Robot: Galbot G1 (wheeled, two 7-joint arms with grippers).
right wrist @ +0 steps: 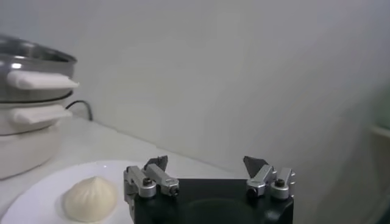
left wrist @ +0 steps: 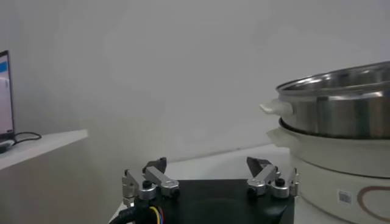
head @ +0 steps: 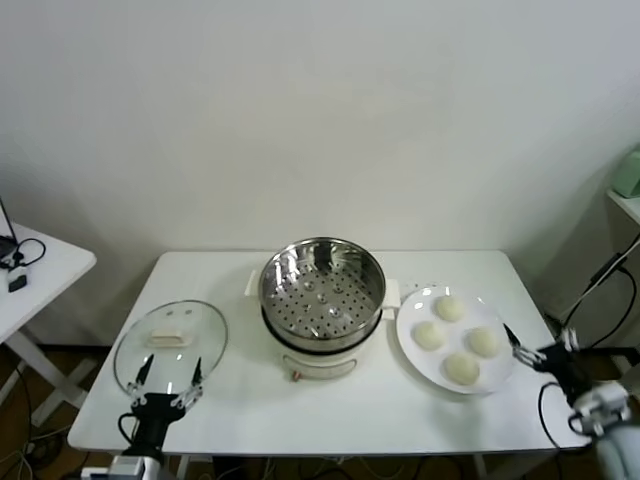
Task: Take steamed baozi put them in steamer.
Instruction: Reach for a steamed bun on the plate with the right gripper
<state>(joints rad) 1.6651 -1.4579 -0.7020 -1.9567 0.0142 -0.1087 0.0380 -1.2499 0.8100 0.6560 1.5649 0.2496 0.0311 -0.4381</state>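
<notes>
my right gripper [head: 530, 352] stands at the table's right edge, fingers spread wide and empty, just beside the white plate [head: 410, 340] bearing all four steamed baozi [head: 462, 369]. judged: no bun taken yet; next i must reach over the rim for the nearest one. my left gripper [head: 170, 385] waits open and empty by the glass lid [head: 170, 345]. further back, the steamer [head: 322, 290] stands empty, approach unobstructed.

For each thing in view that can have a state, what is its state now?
Round shiny steel steamer: uncovered, empty.
Round glass lid: off, flat on table.
Four cream-white steamed baozi: on the plate.
Flat white plate: holds all four.
Left gripper: open, empty, over lid.
Right gripper: open, empty, beside plate.
</notes>
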